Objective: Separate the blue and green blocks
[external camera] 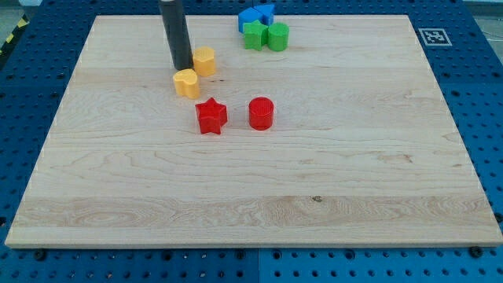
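Two blue blocks sit at the view's top edge of the wooden board, touching each other. Just below them are a green star-like block and a green cylinder, side by side and touching the blue ones. My tip is far to their left, between two yellow blocks: one to its right and one just below it.
A red star and a red cylinder lie below the yellow blocks near the board's middle. The board rests on a blue pegboard table. A fiducial tag is at the top right.
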Robot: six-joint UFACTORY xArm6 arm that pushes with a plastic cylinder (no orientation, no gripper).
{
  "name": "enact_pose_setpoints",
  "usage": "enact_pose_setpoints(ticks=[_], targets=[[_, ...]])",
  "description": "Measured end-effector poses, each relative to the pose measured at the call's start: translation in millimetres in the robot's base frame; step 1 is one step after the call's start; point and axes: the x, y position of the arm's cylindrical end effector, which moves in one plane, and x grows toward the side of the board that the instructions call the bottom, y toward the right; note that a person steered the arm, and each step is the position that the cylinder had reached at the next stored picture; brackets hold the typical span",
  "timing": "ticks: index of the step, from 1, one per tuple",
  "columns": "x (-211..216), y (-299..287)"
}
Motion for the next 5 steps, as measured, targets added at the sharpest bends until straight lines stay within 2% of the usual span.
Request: enact_pose_setpoints(ticks=[1, 2, 4, 5], targets=[[-10, -17], [-50, -51], [-94, -39], [-130, -38]])
